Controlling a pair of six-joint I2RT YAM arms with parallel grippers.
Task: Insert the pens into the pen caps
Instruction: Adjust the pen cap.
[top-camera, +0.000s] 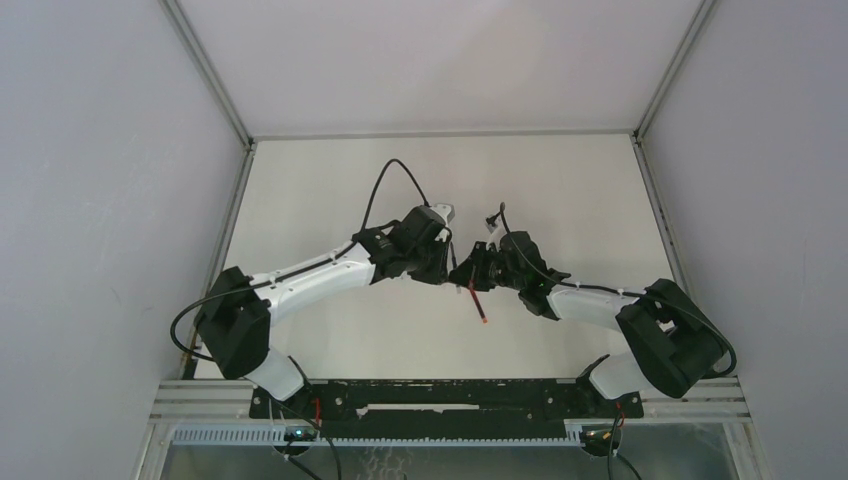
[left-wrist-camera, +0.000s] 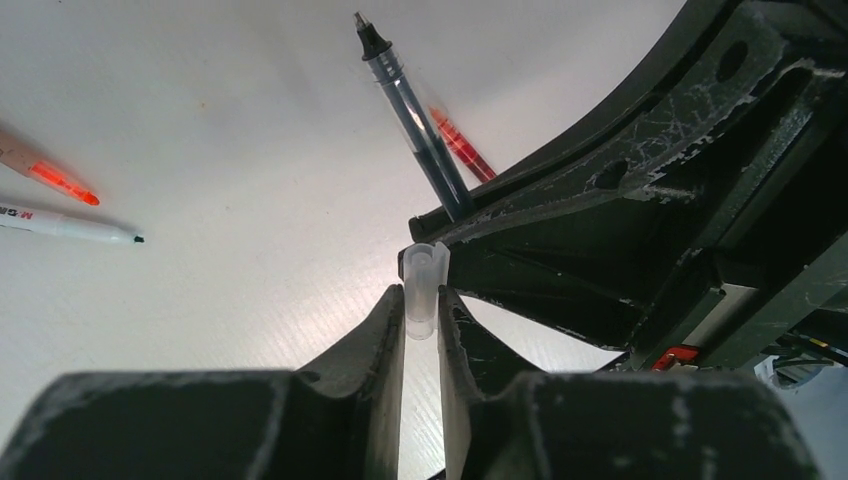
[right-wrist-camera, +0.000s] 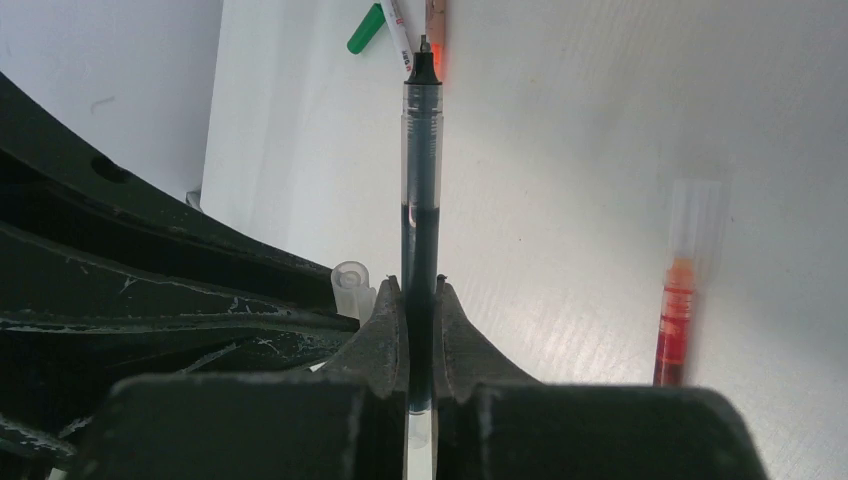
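Observation:
My left gripper (left-wrist-camera: 421, 300) is shut on a small translucent pen cap (left-wrist-camera: 422, 285), whose open end points toward the other gripper. My right gripper (right-wrist-camera: 421, 290) is shut on a black-ink pen with a clear barrel (right-wrist-camera: 421, 170), tip pointing away from the wrist. That pen also shows in the left wrist view (left-wrist-camera: 415, 120), passing just above and beside the cap, not in it. The cap shows in the right wrist view (right-wrist-camera: 350, 278), left of the pen. In the top view both grippers (top-camera: 447, 270) (top-camera: 470, 272) meet at the table's middle.
A red pen (top-camera: 479, 305) lies on the table under the grippers and shows in the right wrist view (right-wrist-camera: 678, 310). A second red pen (left-wrist-camera: 60, 180) and a white-barrelled pen (left-wrist-camera: 70, 227) lie farther off. A green cap end (right-wrist-camera: 364, 30) lies by them.

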